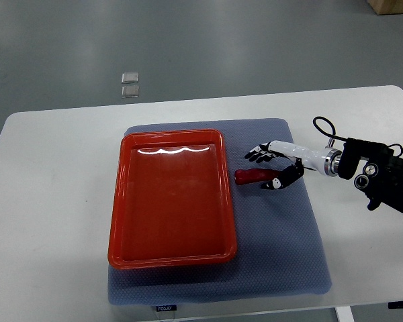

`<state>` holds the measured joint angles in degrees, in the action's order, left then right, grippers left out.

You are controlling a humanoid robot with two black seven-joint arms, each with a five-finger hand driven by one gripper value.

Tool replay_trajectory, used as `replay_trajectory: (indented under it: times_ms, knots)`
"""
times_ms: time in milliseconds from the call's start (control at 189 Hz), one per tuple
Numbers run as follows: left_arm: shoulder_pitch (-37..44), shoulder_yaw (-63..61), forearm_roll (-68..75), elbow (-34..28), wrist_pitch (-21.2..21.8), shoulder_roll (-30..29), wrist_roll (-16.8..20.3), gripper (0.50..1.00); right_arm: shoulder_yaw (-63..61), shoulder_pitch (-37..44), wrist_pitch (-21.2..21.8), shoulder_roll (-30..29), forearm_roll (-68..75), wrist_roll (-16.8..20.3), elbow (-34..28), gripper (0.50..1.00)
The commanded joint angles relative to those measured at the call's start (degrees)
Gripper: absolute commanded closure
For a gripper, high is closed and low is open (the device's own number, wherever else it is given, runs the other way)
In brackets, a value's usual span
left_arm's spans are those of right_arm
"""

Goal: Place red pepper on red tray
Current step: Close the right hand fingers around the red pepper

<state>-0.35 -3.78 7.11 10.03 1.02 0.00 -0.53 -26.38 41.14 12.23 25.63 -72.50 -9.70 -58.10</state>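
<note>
Plainly, the pepper (252, 176) lies on the blue mat (282, 255) just right of the tray (171, 258), its long axis running left to right, and the right hand (274, 168) is at its right end. Fingers (258, 155) reach out spread above and behind it, while the thumb side curls down at the pepper's right tip; the hand looks partly open, and whether it already pinches the pepper cannot be told from this view. Judging by shape and sheen, the pepper is likely light, slim and smooth-skinned, so it could roll or slip; a pinch across the thicker middle, fingers on the far side and thumb on the near, would probably hold better than at the tapering tip. The mat's weave should give some grip against sliding. To the left, the tray's raised rim stands between pepper and tray floor, so a lift over that edge seems needed. The tray floor is bare and wide. No left arm shows.
</note>
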Motion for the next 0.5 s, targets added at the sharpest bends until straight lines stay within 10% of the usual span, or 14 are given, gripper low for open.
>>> replay_trajectory:
  times_ms: [0,492]
  knots:
    - [0.0,0.0,-0.08,-0.01,-0.05,0.0,0.0,0.5,0.45,-0.01,-0.37,-0.14,-0.1,-0.14,0.0,0.705]
    - [0.0,-0.09,0.01,0.08,-0.14,0.0,0.0,0.5,0.89,-0.01,-0.81,-0.23,-1.07,-0.49,0.18,0.803]
